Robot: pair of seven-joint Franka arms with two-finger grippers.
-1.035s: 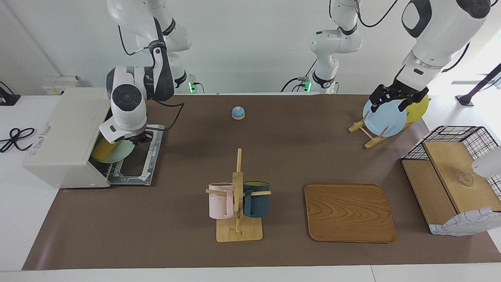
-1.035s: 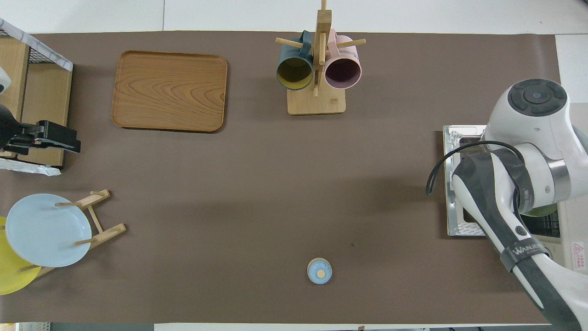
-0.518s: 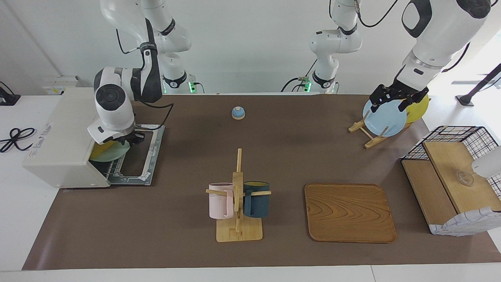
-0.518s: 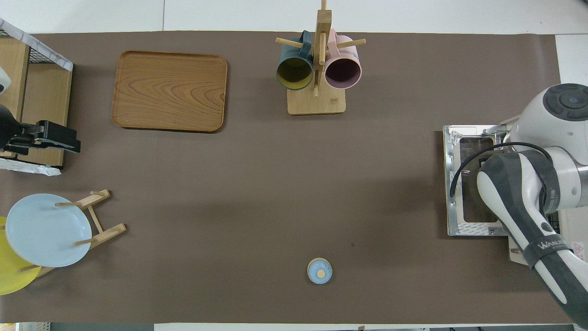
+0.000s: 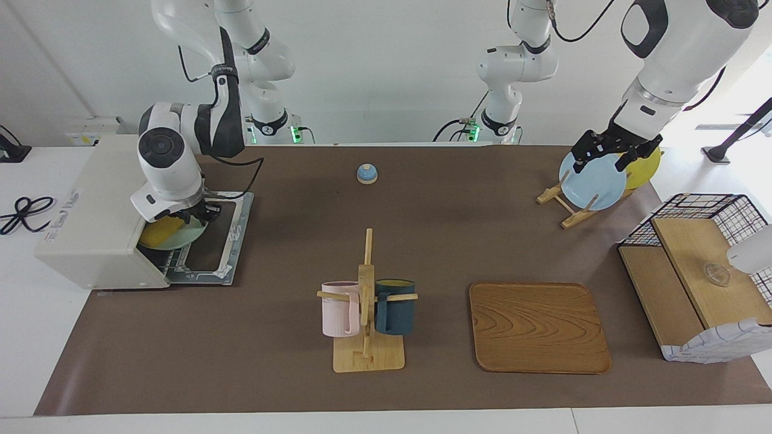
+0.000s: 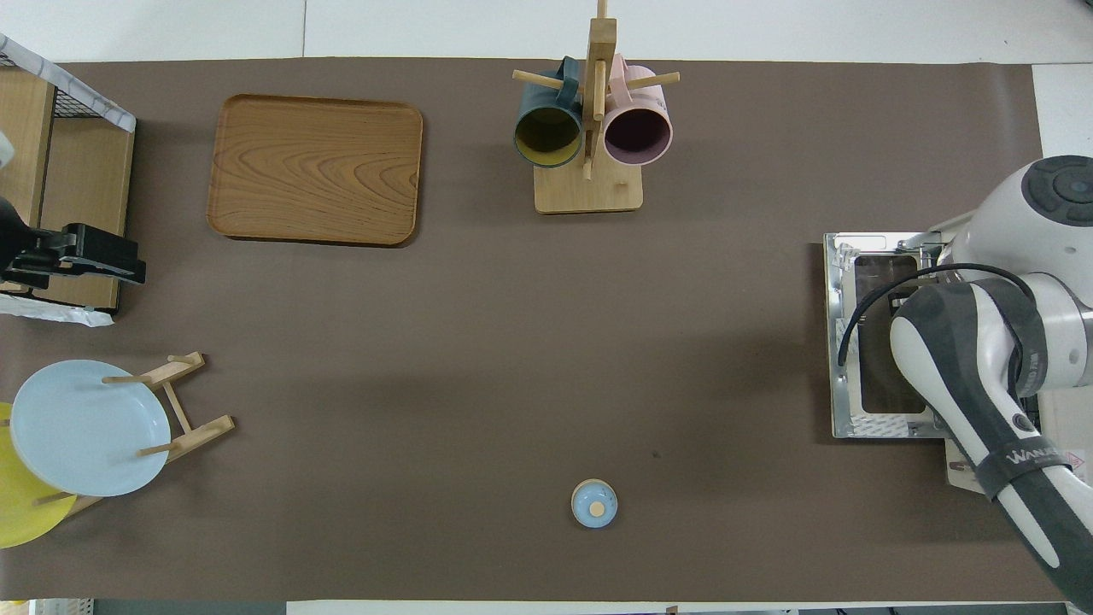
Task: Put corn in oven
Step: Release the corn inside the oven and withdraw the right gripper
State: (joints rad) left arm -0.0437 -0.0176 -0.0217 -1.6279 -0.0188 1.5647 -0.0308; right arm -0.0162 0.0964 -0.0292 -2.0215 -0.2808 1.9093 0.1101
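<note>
The off-white oven [image 5: 96, 211] stands at the right arm's end of the table, its door [image 5: 214, 241] folded down flat. The yellow corn [image 5: 160, 234] lies on a mint plate [image 5: 184, 238] in the oven's mouth, just above the wire rack. My right gripper [image 5: 202, 216] is at the plate's outer rim, over the open door, partly open and closing. In the overhead view the right arm hides the corn and plate; only the door [image 6: 879, 342] shows. My left gripper [image 5: 605, 158] waits open over the plate rack, and also shows in the overhead view [image 6: 119, 260].
A mug rack [image 5: 368, 301] with a pink and a dark blue mug stands mid-table. A wooden tray [image 5: 538, 327] lies beside it. A small blue bell [image 5: 367, 173] sits nearer to the robots. A blue plate [image 5: 594, 181] and yellow plate [image 5: 645, 166] stand in a rack. A wire-mesh crate [image 5: 699, 271] is at the left arm's end.
My right arm has swung toward the oven. The left arm has not moved.
</note>
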